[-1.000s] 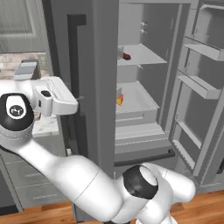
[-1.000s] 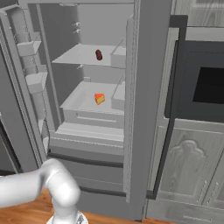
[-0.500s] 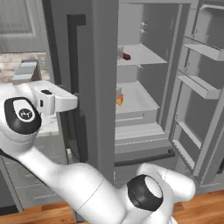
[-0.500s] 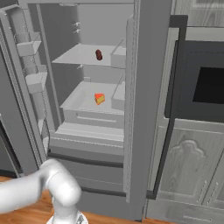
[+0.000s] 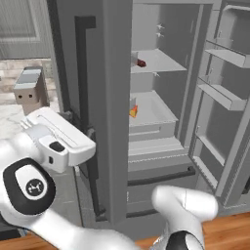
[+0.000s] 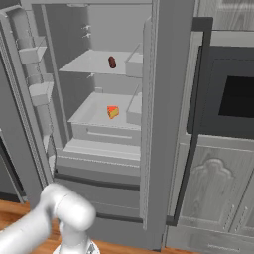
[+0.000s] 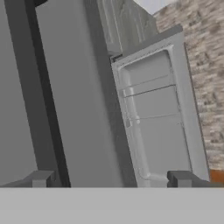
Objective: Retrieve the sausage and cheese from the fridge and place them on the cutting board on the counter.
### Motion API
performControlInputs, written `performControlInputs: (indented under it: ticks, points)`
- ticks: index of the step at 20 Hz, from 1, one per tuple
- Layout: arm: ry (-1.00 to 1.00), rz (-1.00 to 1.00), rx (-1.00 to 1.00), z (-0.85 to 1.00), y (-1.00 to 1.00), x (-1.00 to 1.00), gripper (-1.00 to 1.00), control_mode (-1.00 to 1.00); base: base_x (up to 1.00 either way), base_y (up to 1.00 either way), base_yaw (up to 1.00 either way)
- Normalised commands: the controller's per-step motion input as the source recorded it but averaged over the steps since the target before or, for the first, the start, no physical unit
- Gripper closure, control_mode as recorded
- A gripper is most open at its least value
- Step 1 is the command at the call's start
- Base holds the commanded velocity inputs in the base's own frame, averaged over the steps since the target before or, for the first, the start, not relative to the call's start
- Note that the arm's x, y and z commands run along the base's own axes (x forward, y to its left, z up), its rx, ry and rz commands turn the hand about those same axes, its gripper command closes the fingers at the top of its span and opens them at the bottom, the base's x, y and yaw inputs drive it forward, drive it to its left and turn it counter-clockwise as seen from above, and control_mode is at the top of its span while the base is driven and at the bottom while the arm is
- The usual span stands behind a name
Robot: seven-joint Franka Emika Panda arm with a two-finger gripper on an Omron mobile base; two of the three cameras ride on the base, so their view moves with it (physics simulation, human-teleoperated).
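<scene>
Both fridge [image 5: 114,73] doors stand open. The dark reddish sausage [image 5: 141,63] [image 6: 112,62] lies on the upper shelf. The yellow-orange cheese [image 5: 133,112] [image 6: 113,112] sits on the shelf below it. My gripper [image 5: 83,126] hangs outside the left door, beside its long dark handle [image 5: 86,97] and well short of the shelves. In the hand view the gripper [image 7: 111,179] is open, its fingertips [image 7: 41,178] set wide apart with nothing between them. A strip of the white counter [image 5: 9,119] shows at the far left. The cutting board is out of view.
A grey-topped brown box [image 5: 29,90] stands on the counter by the wall. The right door's bins [image 5: 222,95] jut into the opening. A dark built-in oven [image 6: 233,99] and grey cabinet fronts [image 6: 218,193] flank the fridge. The wooden floor [image 5: 229,229] lies below.
My hand has dropped lower beside the left door's handle, and the elbow has swung to the right. The sausage and cheese have not moved.
</scene>
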Motion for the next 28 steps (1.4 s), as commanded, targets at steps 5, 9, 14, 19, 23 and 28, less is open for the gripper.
performControlInputs:
  ticks: [5, 9, 14, 19, 23, 28]
  points:
    - [-0.12, 0.12, 0.0, 0.0, -0.62, -1.0, -1.0, -1.0, 0.0, 0.0, 0.0]
    - [-0.04, 0.15, 0.02, 0.0, -0.72, -0.81, -1.0, -1.0, 0.0, 0.0, 0.0]
    - [0.0, 0.12, 0.13, 0.0, -0.74, -0.09, -1.0, -1.0, 0.0, 0.0, 0.0]
    - [0.04, 0.11, 0.22, 0.0, -0.79, 0.0, -1.0, -1.0, 0.0, 0.0, 0.0]
    - [0.11, 0.12, 0.21, 0.0, -0.64, 0.0, -1.0, -1.0, 0.0, 0.0, 0.0]
    - [0.04, 0.26, 0.27, -0.01, -0.24, 0.43, -1.0, -1.0, 0.0, 0.0, 0.0]
